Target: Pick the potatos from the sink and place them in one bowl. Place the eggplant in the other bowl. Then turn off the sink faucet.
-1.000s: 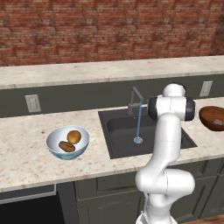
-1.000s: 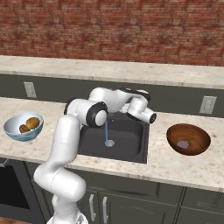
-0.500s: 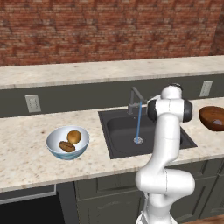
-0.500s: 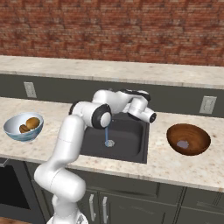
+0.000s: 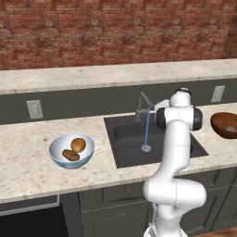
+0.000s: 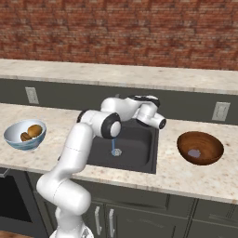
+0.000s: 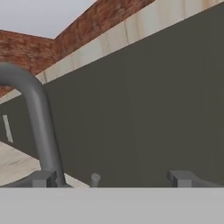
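End effector (image 7: 113, 177) spread wide and empty, I face the sink faucet (image 7: 37, 118) just ahead, water still running. Both potatos (image 5: 74, 149) and the eggplant (image 6: 195, 152) sit bowled; next, I judge, comes nudging its handle off.

No writing, label, brand, number or sign can be read anywhere in these views: not on the red brick wall, the speckled beige counter, the dark grey cabinet fronts, the white wall sockets, the bowls or the white arm
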